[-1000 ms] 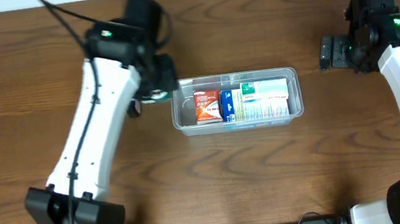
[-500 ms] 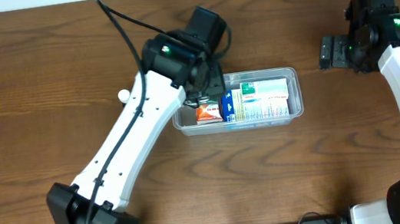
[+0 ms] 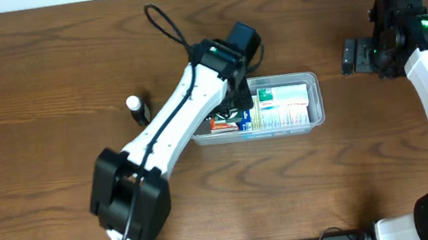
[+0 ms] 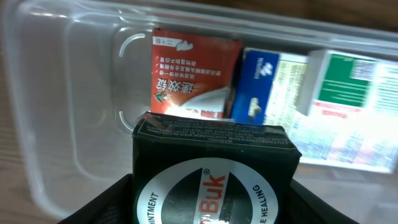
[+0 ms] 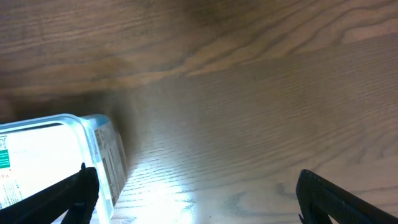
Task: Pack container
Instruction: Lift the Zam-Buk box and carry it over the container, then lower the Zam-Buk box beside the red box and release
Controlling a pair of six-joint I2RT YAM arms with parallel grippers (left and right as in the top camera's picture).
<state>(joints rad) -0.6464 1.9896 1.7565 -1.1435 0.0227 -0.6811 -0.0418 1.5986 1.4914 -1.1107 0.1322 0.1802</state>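
Holds black box (image 4: 211, 165) in left gripper (image 4: 208, 208) over container (image 4: 59, 124), seemingly to fill gap beside red box (image 4: 196, 74); rests right gripper (image 5: 199, 196) wide open, clear

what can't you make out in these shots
Overhead: the left arm covers the left gripper, its black box and part of the container.
Left wrist: bottom edge cuts off the black box's label; green-white box's print is blurred.
Right wrist: left edge cuts off most of the container.
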